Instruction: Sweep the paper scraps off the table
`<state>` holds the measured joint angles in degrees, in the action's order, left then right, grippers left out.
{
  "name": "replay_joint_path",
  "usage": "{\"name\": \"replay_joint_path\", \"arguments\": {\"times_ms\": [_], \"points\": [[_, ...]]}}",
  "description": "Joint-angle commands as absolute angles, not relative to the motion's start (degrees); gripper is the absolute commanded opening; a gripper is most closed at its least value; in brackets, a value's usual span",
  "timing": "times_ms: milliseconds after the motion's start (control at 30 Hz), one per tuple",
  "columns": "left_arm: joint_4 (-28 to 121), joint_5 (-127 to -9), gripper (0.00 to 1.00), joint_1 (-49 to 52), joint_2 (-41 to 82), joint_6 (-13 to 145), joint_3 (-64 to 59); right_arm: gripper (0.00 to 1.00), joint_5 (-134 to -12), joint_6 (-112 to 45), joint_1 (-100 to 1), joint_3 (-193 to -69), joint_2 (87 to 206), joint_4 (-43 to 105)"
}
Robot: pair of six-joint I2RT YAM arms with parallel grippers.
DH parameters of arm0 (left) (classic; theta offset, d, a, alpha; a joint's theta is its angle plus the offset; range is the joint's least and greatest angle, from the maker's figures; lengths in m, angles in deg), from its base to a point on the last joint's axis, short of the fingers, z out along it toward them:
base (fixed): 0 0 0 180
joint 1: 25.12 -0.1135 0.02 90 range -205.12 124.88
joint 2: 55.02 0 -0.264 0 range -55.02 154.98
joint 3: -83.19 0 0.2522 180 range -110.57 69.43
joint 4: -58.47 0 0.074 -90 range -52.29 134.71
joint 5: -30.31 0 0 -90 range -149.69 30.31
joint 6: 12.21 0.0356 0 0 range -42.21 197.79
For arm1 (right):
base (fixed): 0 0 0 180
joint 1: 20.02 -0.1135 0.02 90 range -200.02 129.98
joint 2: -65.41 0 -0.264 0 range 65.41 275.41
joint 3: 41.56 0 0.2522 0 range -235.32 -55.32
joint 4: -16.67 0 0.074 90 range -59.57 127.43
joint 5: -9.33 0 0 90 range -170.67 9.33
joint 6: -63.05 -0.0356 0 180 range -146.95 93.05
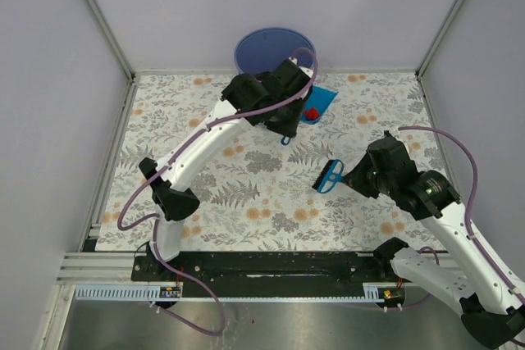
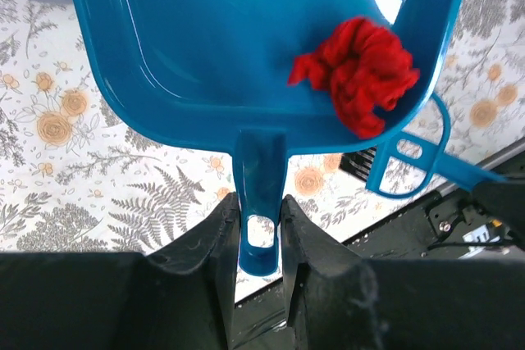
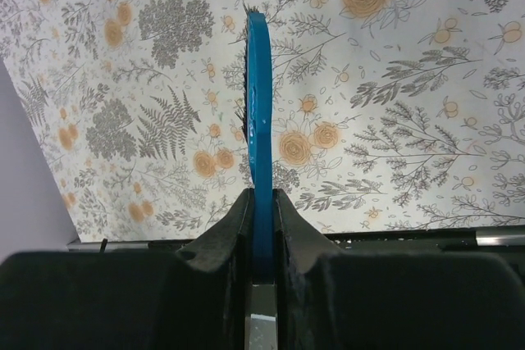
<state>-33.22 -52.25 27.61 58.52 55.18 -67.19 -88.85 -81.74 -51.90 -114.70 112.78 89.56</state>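
Note:
My left gripper (image 2: 259, 223) is shut on the handle of the blue dustpan (image 2: 205, 47), held lifted at the far middle of the table (image 1: 246, 194), near the blue bin (image 1: 275, 48). The red paper scraps (image 2: 361, 71) lie bunched in the pan's right corner; they also show in the top view (image 1: 312, 113). My right gripper (image 3: 261, 202) is shut on the blue brush (image 3: 258, 120), held edge-on over the floral table (image 3: 410, 120). In the top view the brush (image 1: 330, 176) hangs at centre right, ahead of the right gripper (image 1: 354, 176).
The round blue bin stands on the table at its far edge. Grey walls with metal posts enclose the table on three sides. A black slotted rail (image 1: 262, 266) runs along the near edge. The brush also shows below the dustpan in the left wrist view (image 2: 418, 157).

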Motion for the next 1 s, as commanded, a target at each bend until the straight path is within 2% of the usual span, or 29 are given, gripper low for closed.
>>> {"name": "replay_joint_path", "arguments": {"times_ms": [0, 333, 967], "points": [[-44.0, -56.2, 0.0, 23.5, 59.0, 53.6, -72.2, 0.0, -85.2, -83.1, -52.2, -113.0, 112.0, 85.7], [-40.9, -65.2, 0.0, 15.4, 60.3, 53.9, -77.8, 0.0, -80.8, -81.5, -52.2, -110.9, 115.7, 79.7], [-27.9, -77.7, 0.0, 9.9, 63.7, 52.0, -75.7, 0.0, -79.6, -82.9, -52.1, -108.1, 114.5, 78.2]]}}
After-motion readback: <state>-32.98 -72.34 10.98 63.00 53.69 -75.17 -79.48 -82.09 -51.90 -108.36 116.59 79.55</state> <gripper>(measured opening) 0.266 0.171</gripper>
